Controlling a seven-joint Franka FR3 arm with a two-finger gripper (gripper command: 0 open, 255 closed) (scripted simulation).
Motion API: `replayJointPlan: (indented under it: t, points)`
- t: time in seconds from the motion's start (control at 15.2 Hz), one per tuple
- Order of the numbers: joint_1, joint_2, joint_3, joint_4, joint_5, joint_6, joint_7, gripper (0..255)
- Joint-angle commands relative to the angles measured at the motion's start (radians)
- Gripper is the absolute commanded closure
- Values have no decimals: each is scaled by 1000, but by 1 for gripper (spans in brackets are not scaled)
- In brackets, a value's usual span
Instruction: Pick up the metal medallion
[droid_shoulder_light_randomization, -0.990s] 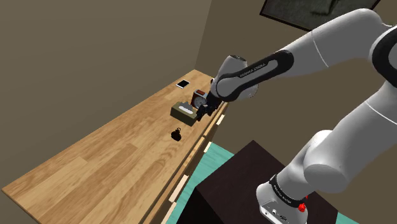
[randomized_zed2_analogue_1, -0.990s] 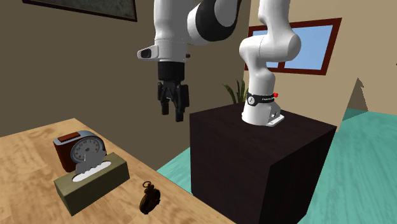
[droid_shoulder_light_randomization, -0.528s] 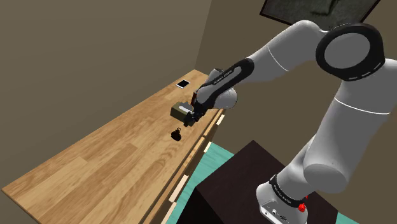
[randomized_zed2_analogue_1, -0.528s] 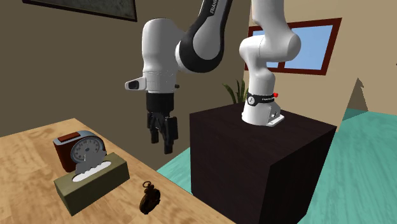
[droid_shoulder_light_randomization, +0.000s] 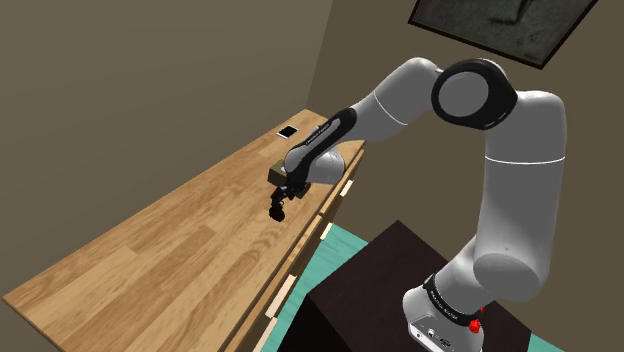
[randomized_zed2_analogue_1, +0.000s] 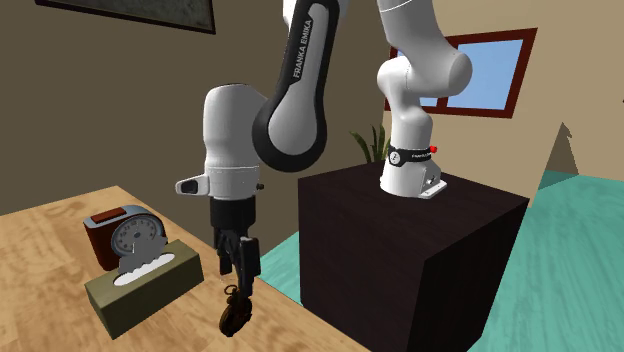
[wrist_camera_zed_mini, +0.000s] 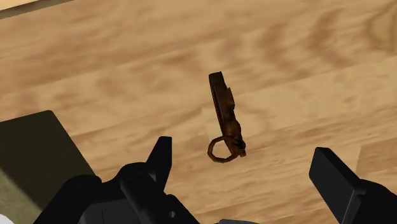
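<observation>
Second exterior view, arm (randomized_zed2_analogue_1: 300, 60) lettered FRANKA EMIKA, claw (randomized_zed2_analogue_1: 240, 278) spread over brown medallion (randomized_zed2_analogue_1: 235, 313)

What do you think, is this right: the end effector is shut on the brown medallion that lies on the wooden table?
Not quite. The end effector is open, not shut on anything: the wrist view shows its two fingers standing apart, neither touching the medallion. The rest holds: the brown medallion lies on the wooden table.
</observation>
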Motion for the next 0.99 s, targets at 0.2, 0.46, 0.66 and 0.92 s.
replayJointPlan:
  t: [0.2, 0.46, 0.66, 0.92]
  points:
    - [-19, 74, 27, 32, 15, 46, -26, 0]
    - [-29, 112, 38, 48, 20, 68, -38, 0]
    - [-30, 111, 39, 47, 20, 69, -39, 255]
    - [-30, 111, 39, 47, 20, 69, -40, 255]
